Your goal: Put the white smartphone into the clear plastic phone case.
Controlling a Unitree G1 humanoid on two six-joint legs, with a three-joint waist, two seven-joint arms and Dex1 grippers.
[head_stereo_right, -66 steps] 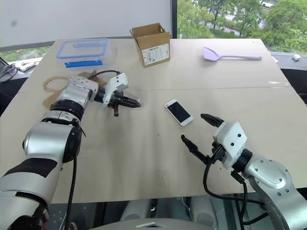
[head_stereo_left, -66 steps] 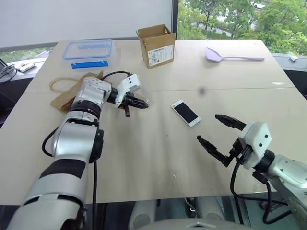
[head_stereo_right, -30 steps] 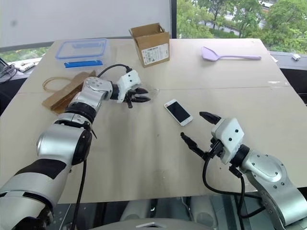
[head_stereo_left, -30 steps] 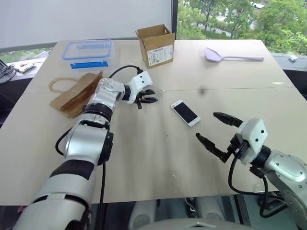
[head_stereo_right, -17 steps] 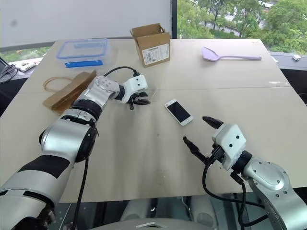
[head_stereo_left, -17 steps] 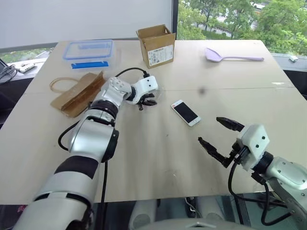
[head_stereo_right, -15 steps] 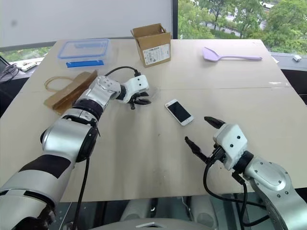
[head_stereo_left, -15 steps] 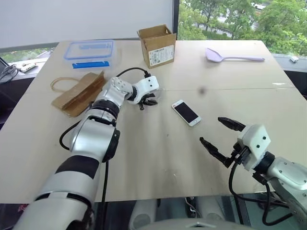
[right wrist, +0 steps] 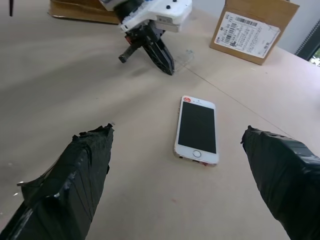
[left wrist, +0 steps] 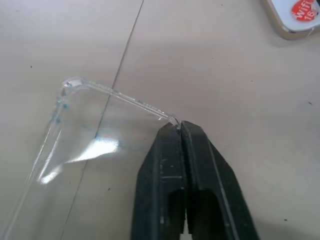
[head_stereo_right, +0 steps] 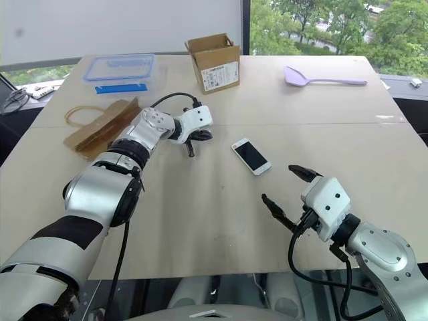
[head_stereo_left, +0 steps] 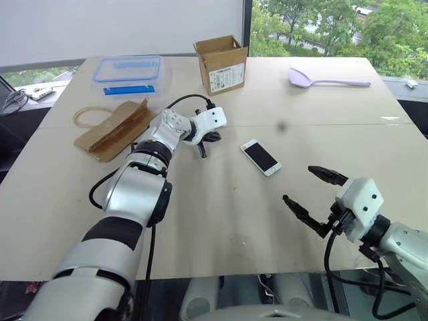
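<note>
Black tape-wrapped fingers of the right gripper (head_stereo_right: 283,196) stand wide apart at the near edge of the table (head_stereo_left: 221,221), holding nothing and aimed toward the white smartphone (head_stereo_right: 251,156). The phone lies flat, screen up, in the middle of the table, well apart from both grippers. Further back and to the left, the left gripper (head_stereo_left: 202,151) points down at the tabletop with its fingers pressed together on a corner of the clear plastic phone case (left wrist: 85,150), which lies flat on the wood near the phone. Beyond sit a brown paper bag (head_stereo_left: 114,128), a cardboard box (head_stereo_left: 221,63), a blue-rimmed clear container (head_stereo_left: 127,69) and a lilac spatula (head_stereo_left: 328,79).

The case looks thin, light and springy, likely to flex or slip from a corner pinch; a hold along a long rim seems safer. The phone looks stiff, smooth and low to the table, best taken across its long edges.

The head views barely reveal the case. The left wrist view shows its rim, its rounded corner and the pinch on it. The right wrist view gives the phone's dark screen, its white bezel and home button.
</note>
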